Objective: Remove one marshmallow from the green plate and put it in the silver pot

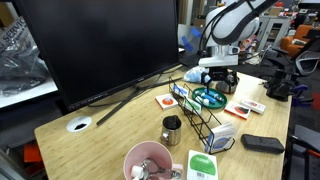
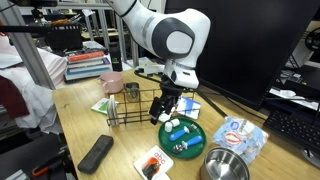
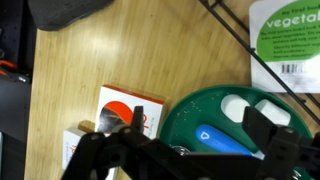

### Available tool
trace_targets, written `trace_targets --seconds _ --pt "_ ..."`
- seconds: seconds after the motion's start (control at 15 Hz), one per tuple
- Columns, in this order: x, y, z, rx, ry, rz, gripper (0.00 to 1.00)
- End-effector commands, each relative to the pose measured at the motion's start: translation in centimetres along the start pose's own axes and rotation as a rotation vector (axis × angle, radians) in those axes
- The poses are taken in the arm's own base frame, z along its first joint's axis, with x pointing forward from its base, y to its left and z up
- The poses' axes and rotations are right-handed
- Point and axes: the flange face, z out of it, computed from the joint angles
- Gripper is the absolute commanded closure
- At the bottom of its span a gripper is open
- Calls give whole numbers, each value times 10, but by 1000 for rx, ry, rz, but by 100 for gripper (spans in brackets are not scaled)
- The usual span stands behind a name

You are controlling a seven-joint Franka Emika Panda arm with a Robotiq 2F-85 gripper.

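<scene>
The pincer (image 2: 166, 112) is released, jaws spread wide and holding nothing. It hangs just above the far left edge of the plate (image 2: 197, 143), close beside the wire rack (image 2: 140, 108). The plate sits on the desk (image 2: 80, 125), with the pot (image 2: 226, 168) just beside it on the near right, mouth up and seemingly empty.

The step in hand looks like the approach to a marshmallow (image 2: 177, 127). In the wrist view the white pieces (image 3: 238, 104) lie toward the right of the plate. A blue item (image 3: 218, 140) lies nearer the jaws, so the pincer is not yet centred on a white piece.

- Shift toward the white pieces first, then descend. Coming straight down here would likely catch the blue item or the rim.
- Pick one piece that lies apart from its neighbour, and turn the jaws so each pad lands in a clear gap.
- A marshmallow is soft, so clench gently, just enough to lift it without squashing it or having it stick to a pad.
- Stop short of the plate's surface, since pressing down could tip or slide the shallow plate.
- Lift clear of the rim and keep away from the rack before moving over the pot.
</scene>
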Motion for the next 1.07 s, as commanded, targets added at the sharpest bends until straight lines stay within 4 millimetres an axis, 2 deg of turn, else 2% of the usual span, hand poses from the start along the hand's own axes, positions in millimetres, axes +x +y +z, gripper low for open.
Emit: trace_targets --seconds 0.0,0.07,0.2,0.53,1.0 --pt "17 -9 6 73 21 187 0" --pt "12 -5 7 37 12 104 0" --pt "19 -7 11 53 21 159 0" --pt "17 -9 10 57 24 172 0" --pt "29 -12 29 70 -38 502 0"
